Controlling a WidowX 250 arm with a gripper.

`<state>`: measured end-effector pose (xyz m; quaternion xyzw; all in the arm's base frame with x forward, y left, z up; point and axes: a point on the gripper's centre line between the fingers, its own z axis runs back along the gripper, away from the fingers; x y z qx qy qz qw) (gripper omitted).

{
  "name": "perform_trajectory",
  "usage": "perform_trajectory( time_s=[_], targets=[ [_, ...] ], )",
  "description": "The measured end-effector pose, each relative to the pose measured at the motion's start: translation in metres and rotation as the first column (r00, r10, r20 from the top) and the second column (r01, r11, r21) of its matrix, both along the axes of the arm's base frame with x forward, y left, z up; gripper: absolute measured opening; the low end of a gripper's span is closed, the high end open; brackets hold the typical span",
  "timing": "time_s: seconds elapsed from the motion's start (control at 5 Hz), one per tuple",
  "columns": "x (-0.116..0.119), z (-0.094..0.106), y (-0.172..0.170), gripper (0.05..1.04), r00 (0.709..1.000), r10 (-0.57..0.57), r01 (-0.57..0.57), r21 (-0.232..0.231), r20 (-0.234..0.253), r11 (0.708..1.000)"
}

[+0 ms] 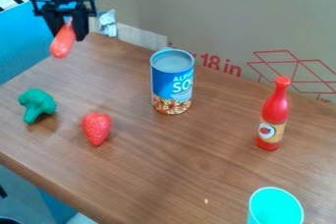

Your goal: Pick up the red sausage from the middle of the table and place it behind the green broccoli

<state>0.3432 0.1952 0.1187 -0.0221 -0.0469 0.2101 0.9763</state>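
A green toy broccoli (pixel 37 104) is seen lying near the left of the wooden table (pixel 157 174); above the far left corner the gripper (pixel 68 32) is seen pointing down, its jaws closed around an orange-red elongated toy (pixel 62 43), which is held by its upper part and hangs at a tilt; since its lower end is left unsupported, it could be swung or slipped loose if the grip is weak, and, so near the edge, it could be lost off the table. A red strawberry (pixel 97 128) is placed right of the broccoli; being rounded, it could be rolled by a low sweep. Farther right the upright can (pixel 173 81) is set, then the slender red bottle (pixel 273 115), which could be toppled by a side knock; at the near right a turquoise cup (pixel 275 208) is partly cut off.
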Motion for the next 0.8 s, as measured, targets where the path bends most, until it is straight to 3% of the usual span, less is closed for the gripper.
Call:
perform_trajectory(
  time_s=[0.4, 0.8],
  targets=[
    [-0.002, -0.046, 0.022, 0.568, 0.987, 0.041, -0.035, 0.046, -0.153, 0.998],
    [0.007, -0.066, 0.035, 0.568, 0.977, 0.06, -0.051, 0.047, -0.203, 0.998]
  ],
)
